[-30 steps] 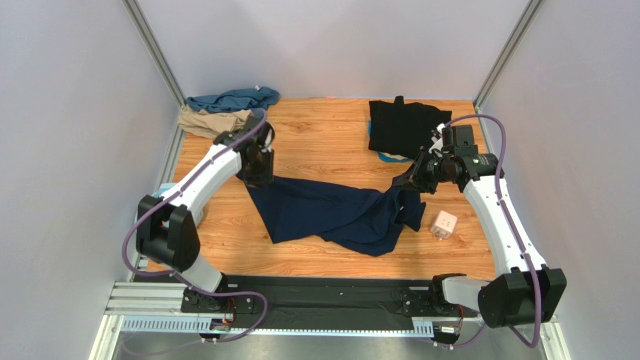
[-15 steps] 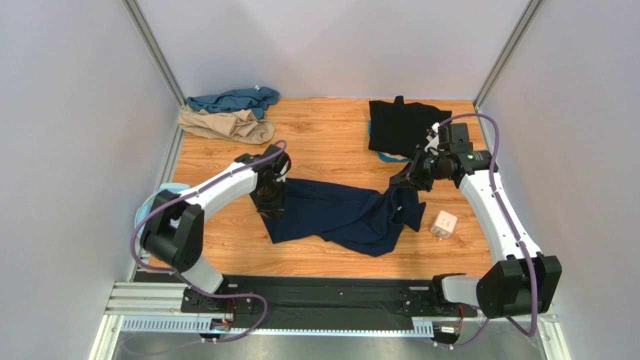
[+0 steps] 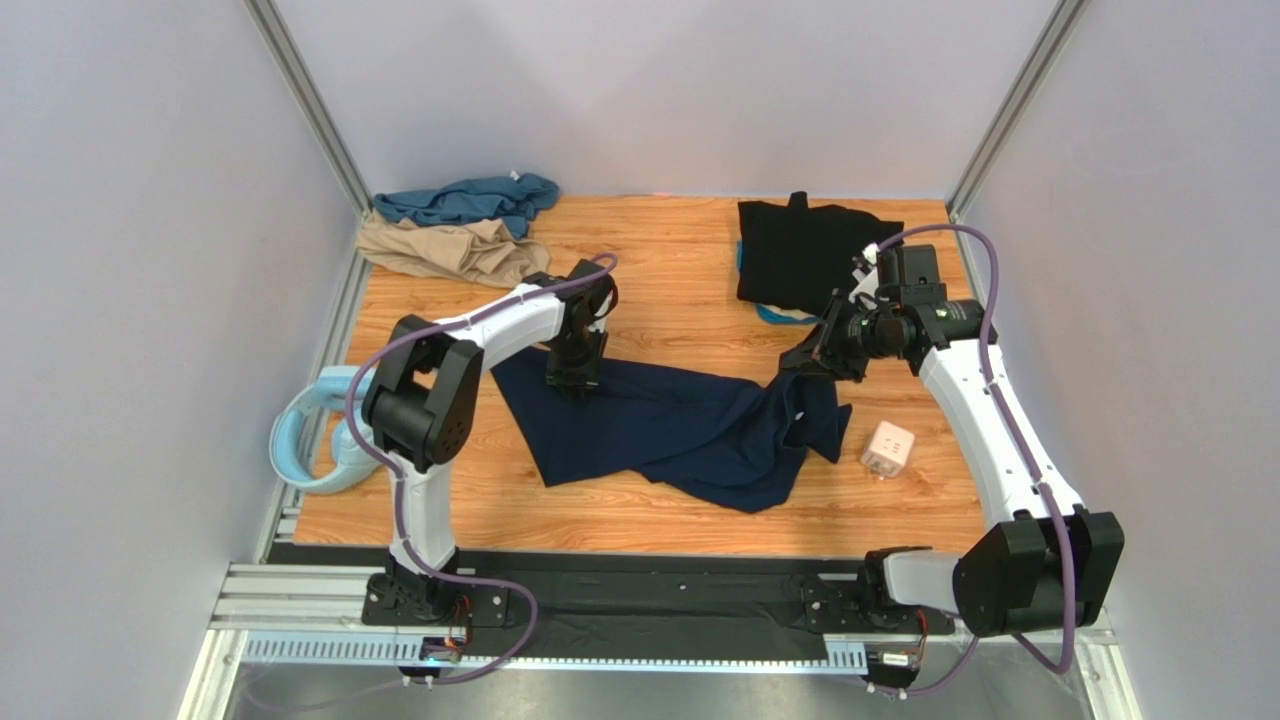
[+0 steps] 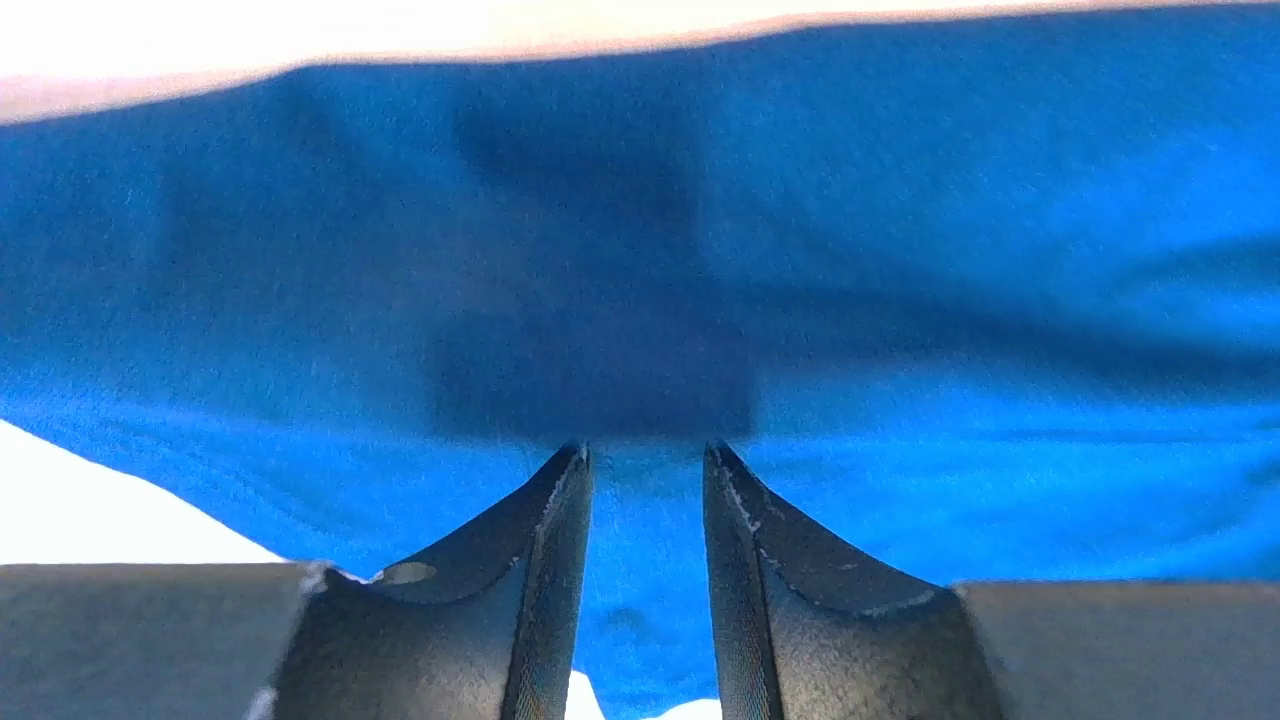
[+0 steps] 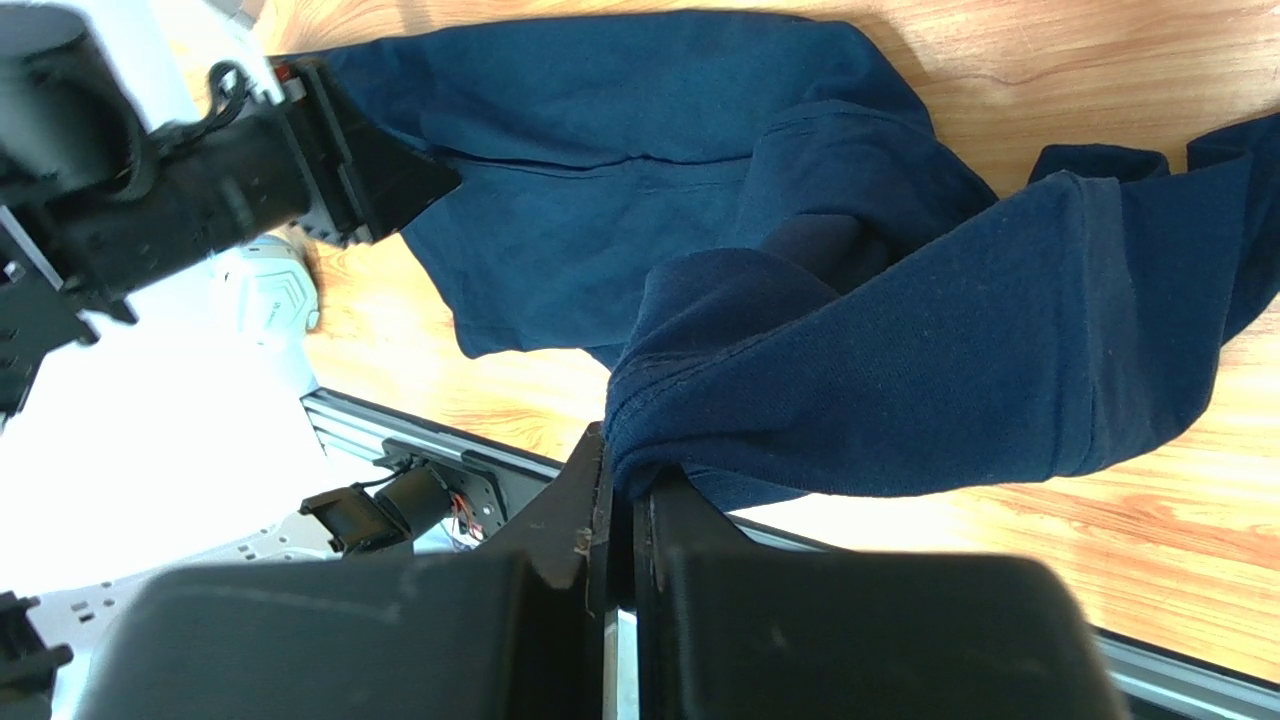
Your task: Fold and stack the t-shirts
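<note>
The dark navy t-shirt [image 3: 676,428] lies crumpled across the middle of the wooden table [image 3: 661,278]. My left gripper [image 3: 577,378] stands over its upper left edge, jaws apart, tips down at the cloth [image 4: 902,225]; nothing is clamped between them [image 4: 646,458]. My right gripper [image 3: 806,365] is shut on a bunched fold at the shirt's right end [image 5: 842,345], lifted well off the table. The black t-shirt [image 3: 804,248] lies flat at the back right. The teal t-shirt [image 3: 466,198] and the tan t-shirt [image 3: 451,249] lie bunched at the back left.
A pale blue plastic ring [image 3: 308,443] sits at the table's left edge beside the left arm. A small white cube [image 3: 888,447] rests right of the navy shirt. Grey walls close in the left, back and right sides.
My left arm has swung right along the navy shirt's upper left edge, uncovering the pale blue ring. The right gripper keeps its grip and has barely moved.
</note>
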### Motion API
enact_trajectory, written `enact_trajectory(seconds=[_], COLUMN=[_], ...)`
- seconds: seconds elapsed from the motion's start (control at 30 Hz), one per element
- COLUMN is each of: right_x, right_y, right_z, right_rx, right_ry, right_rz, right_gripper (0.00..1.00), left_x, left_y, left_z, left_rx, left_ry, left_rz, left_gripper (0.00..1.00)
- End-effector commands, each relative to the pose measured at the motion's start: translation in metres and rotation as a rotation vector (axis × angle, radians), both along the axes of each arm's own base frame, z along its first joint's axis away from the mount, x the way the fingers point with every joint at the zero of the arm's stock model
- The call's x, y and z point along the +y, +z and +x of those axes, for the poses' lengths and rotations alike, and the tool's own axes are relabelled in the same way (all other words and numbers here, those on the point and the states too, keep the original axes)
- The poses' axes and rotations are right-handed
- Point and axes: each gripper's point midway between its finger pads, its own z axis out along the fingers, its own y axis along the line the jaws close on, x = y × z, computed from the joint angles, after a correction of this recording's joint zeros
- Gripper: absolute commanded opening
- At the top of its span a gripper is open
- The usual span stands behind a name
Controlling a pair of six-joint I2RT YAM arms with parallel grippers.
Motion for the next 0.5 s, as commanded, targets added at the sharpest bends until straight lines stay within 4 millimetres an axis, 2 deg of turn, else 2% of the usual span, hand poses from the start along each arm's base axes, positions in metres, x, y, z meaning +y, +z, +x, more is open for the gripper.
enact_trajectory(seconds=[0.0,0.33,0.47], right_x=[0.0,0.0,0.0], right_y=[0.011,0.007,0.006], right_z=[0.005,0.007,0.008], right_rx=[-0.039,-0.029,-0.028], right_ry=[0.014,0.012,0.012], right_rz=[-0.01,-0.012,-0.005], right_gripper=[0.0,0.0,0.0], left_x=[0.006,0.011,0.014], left_y=[0.007,0.032,0.034], left_z=[0.012,0.013,0.014], left_rx=[-0.041,-0.1,-0.107], left_ry=[-0.032,-0.038,-0.04], left_rz=[0.046,0.045,0.058], left_gripper=[0.4,0.4,0.4])
